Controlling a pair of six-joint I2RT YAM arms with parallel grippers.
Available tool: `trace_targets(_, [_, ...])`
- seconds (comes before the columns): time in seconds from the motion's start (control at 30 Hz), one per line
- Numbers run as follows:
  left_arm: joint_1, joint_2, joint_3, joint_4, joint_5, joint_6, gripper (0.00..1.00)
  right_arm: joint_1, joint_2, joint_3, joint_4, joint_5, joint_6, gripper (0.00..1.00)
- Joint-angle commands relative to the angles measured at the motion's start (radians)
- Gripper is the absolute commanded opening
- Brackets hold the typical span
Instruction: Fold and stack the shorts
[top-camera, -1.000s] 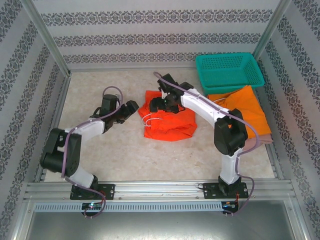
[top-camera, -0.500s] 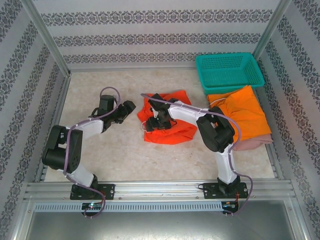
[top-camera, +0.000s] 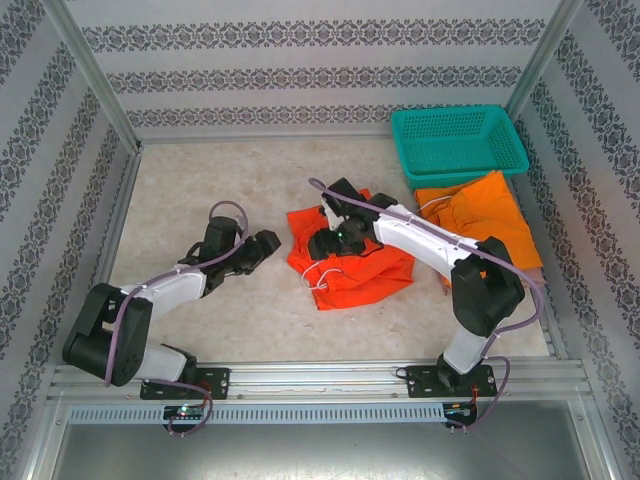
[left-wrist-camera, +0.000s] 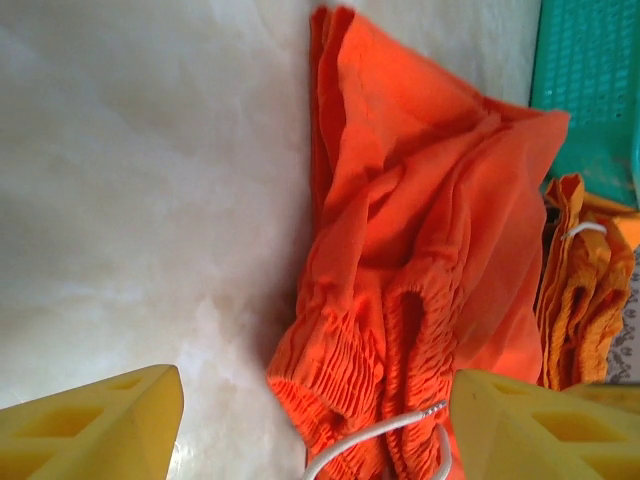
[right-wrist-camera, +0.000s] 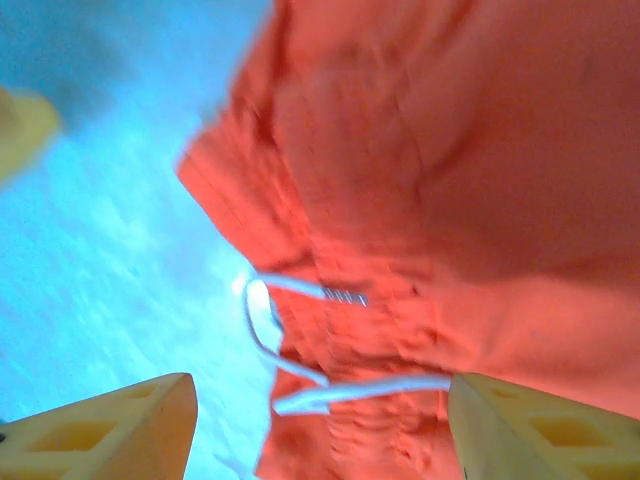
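Observation:
The bright red-orange shorts (top-camera: 365, 272) lie crumpled mid-table, gathered waist and white drawstring (top-camera: 322, 281) toward the front left. My right gripper (top-camera: 332, 243) hovers over their back left part, open; in the blurred right wrist view its yellow fingers (right-wrist-camera: 545, 430) straddle the cloth (right-wrist-camera: 450, 180) and the drawstring (right-wrist-camera: 330, 385). My left gripper (top-camera: 267, 245) stands open just left of the shorts. In the left wrist view the gathered waist (left-wrist-camera: 400, 340) sits between its fingers (left-wrist-camera: 90, 425), not pinched. Orange shorts (top-camera: 485, 215) lie at the right, partly under the right arm.
A teal mesh basket (top-camera: 455, 140) stands at the back right, touching the orange shorts, and shows in the left wrist view as the basket (left-wrist-camera: 590, 90). Patterned walls and metal frame posts enclose the table. Bare tabletop (top-camera: 200, 180) spreads to the left and back.
The right arm swung and dragged the red-orange shorts toward the front right, turning them. The left gripper came toward the front.

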Motion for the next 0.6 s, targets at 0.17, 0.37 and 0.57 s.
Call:
trace_targets(0.17, [-0.033, 0.107, 0.033, 0.091, 0.022, -0.035, 0.59, 0.020, 0.145, 0.204, -0.058, 0.187, 0.010, 0.67])
trace_targets(0.37, [-0.048, 0.200, 0.086, 0.115, 0.057, -0.033, 0.51, 0.035, 0.266, 0.309, -0.100, 0.232, -0.003, 0.67])
trace_targets(0.57, [-0.063, 0.260, 0.102, 0.161, 0.069, -0.054, 0.44, 0.045, 0.357, 0.374, -0.128, 0.250, -0.008, 0.67])
